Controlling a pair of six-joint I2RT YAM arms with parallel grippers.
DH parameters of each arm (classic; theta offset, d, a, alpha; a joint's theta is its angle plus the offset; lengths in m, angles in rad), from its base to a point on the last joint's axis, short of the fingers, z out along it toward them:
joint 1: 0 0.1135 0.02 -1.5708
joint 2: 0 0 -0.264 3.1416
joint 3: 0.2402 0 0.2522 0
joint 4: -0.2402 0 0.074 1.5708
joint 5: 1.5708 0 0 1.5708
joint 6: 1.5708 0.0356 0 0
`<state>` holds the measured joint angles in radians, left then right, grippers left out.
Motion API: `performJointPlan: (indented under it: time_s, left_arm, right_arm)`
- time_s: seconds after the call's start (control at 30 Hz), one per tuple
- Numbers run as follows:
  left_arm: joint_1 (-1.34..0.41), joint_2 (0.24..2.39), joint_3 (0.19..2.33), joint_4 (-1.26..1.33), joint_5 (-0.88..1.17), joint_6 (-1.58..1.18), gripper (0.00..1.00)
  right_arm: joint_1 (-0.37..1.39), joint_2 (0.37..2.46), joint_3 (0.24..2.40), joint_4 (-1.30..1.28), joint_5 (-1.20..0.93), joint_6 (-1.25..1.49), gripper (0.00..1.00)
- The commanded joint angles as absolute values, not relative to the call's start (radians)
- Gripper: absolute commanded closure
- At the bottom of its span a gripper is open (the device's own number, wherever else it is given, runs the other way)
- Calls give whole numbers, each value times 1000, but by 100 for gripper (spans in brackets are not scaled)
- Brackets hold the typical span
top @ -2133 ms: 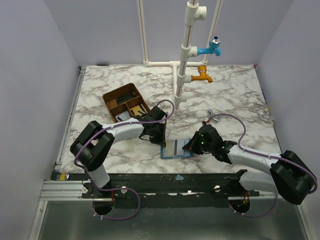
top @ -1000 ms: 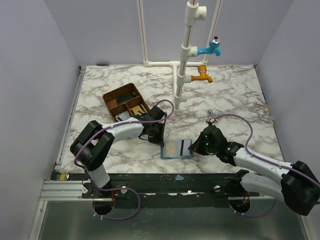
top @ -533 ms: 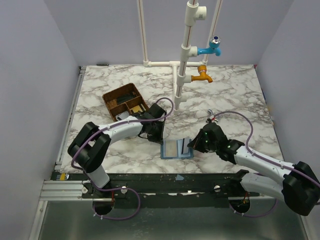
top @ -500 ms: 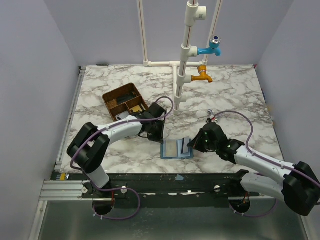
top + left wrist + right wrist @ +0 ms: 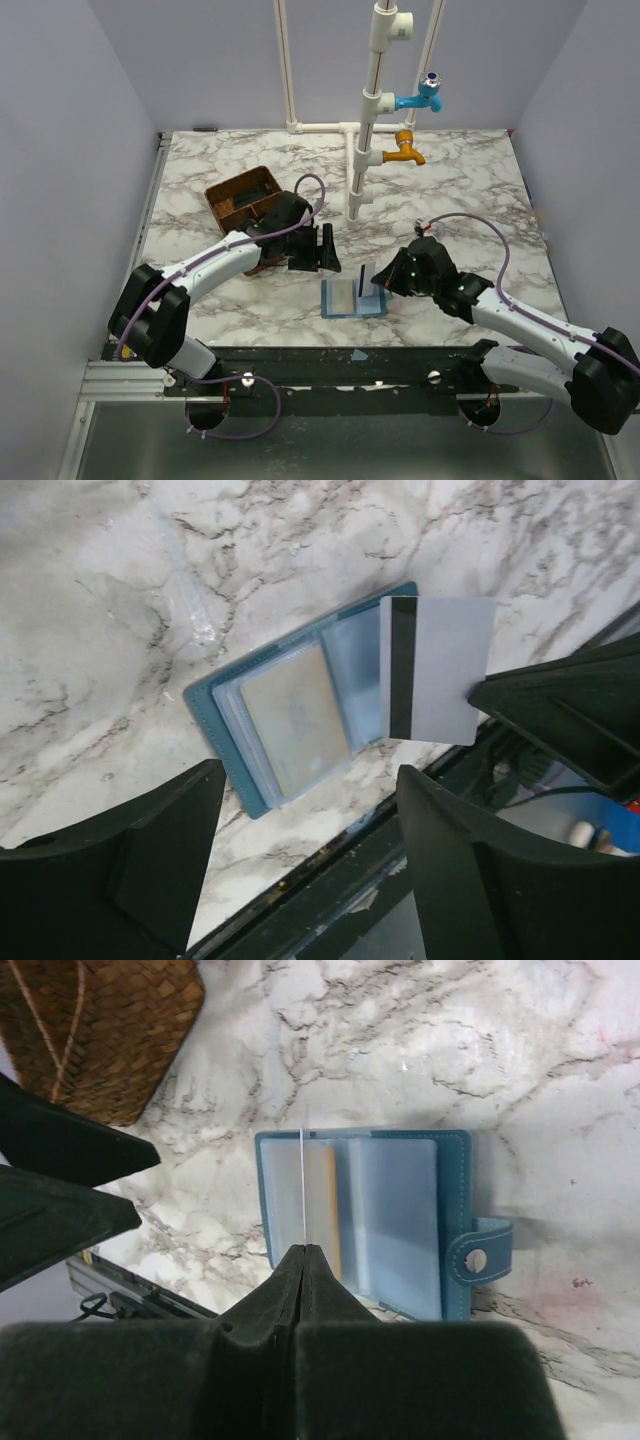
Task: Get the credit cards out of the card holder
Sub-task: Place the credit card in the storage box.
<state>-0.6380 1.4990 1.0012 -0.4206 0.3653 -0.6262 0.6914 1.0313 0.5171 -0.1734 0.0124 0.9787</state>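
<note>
**Inspector:** State of the right claw (image 5: 303, 1255)?

**Assessor:** Pinched flat on one card (image 5: 440, 670), gripping its long edge. The card stands on edge directly above the holder (image 5: 353, 298). All of its outline shows, dark stripe included, so I judge it free of its slot.

**Inspector:** Why held upright?

**Assessor:** Probably so the thin edge comes straight out of the sleeve without catching the plastic.

**Inspector:** And the left claw (image 5: 325, 250)?

**Assessor:** Wide and holding nothing. It hangs just behind the holder and looks down on it. I read that as standing clear, ready to take the card from the right claw.

**Inspector:** Position of the holder?

**Assessor:** Lying open and flat on the desk (image 5: 460, 190), at its near edge between the two arms, with the snap tab hanging off one side.

**Inspector:** Contents?

**Assessor:** One tan card under the clear sleeve on one leaf. The other leaf shows pale sleeves, and I cannot tell whether these hold cards. The task looks unfinished.

**Inspector:** Other containers?

**Assessor:** A brown divided tray (image 5: 222, 190) sits well behind the holder, on the left arm's side. The arm hides most of it, so I cannot confirm what is in it.
</note>
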Motion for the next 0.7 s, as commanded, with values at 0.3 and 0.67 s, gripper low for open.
performJointPlan:
  time_s: [0.3, 0.67]
  left_arm:
    - [-547, 1386, 864, -133, 719, -809, 21]
    - [-510, 1341, 794, 33, 821, -926, 24]
  right_arm:
    - [682, 1033, 619, -59, -139, 1034, 99]
    - [664, 1087, 633, 134, -308, 1118, 99]
